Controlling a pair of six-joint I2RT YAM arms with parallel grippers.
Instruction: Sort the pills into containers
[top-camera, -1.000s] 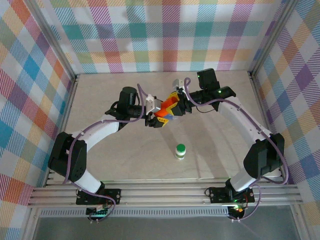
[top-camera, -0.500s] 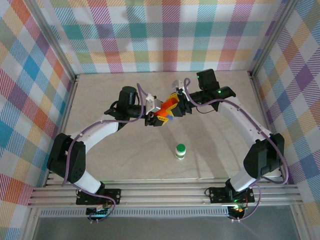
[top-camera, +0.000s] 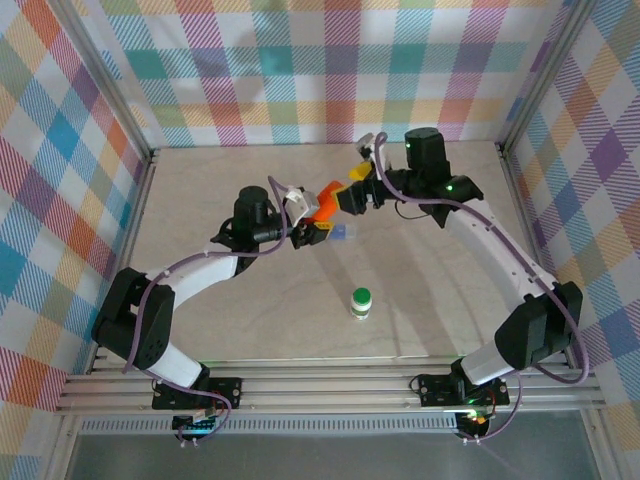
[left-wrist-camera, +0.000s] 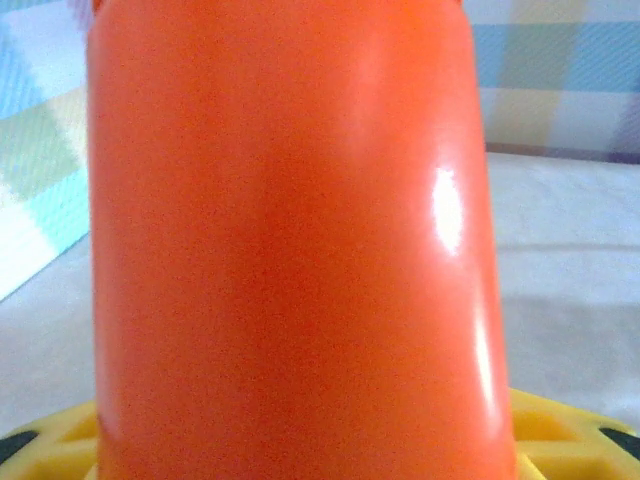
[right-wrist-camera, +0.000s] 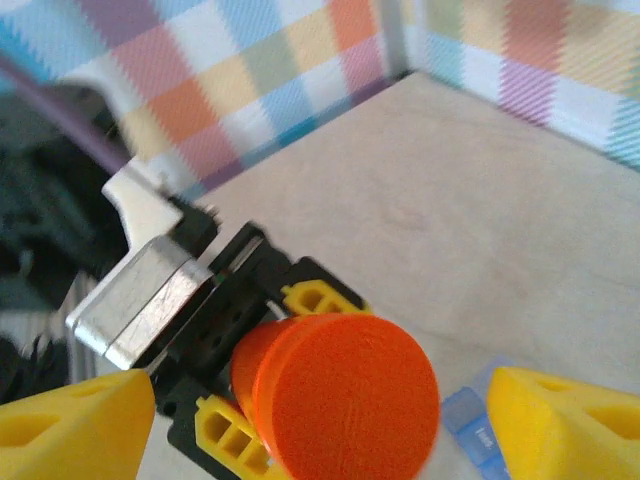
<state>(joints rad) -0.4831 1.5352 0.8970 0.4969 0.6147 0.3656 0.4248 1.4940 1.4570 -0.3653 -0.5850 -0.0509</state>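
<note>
Well, just above centre of the top view, the left gripper (top-camera: 316, 220) pinches the orange bottle (top-camera: 325, 203). The right gripper (right-wrist-camera: 320, 400) is spread wide on either side of it, not touching. A blue pill box (top-camera: 343, 233) lies just beside them. A green-capped bottle (top-camera: 362, 302) stands lower down, well apart.

Overhead I get bright, even light with only faint shadows on the table (top-camera: 430, 290). My left wrist feed is blurred, with a white glare streak on the orange bottle (left-wrist-camera: 290, 250). The right wrist picture goes soft in its near corners.
</note>
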